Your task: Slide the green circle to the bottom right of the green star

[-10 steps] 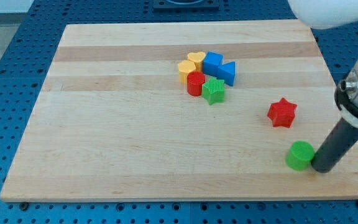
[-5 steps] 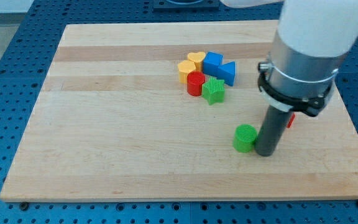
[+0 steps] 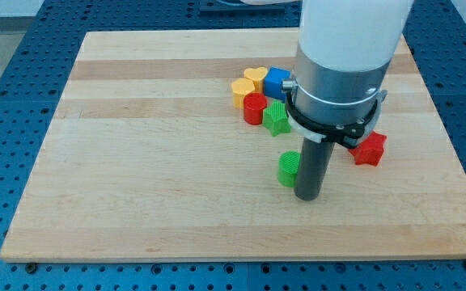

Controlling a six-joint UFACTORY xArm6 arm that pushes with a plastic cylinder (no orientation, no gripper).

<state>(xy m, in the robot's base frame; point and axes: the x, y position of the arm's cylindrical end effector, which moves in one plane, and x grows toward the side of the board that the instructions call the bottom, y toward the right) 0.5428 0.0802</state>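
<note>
The green circle (image 3: 288, 168) sits on the wooden board (image 3: 152, 162), below and slightly right of the green star (image 3: 276, 119). My tip (image 3: 307, 196) rests on the board, touching the circle's right side. The rod and the arm's body rise above it and hide part of the block cluster. The green star sits at the lower right of that cluster, partly covered on its right by the arm.
A cluster at the upper middle holds a yellow heart (image 3: 255, 77), a yellow block (image 3: 241, 89), a red cylinder (image 3: 254, 107) and a blue block (image 3: 277, 81). A red star (image 3: 370, 149) lies to the right of the rod.
My tip has pushed the green circle from the board's lower right leftwards and upwards, to just below the green star. The arm now covers the right blue block.
</note>
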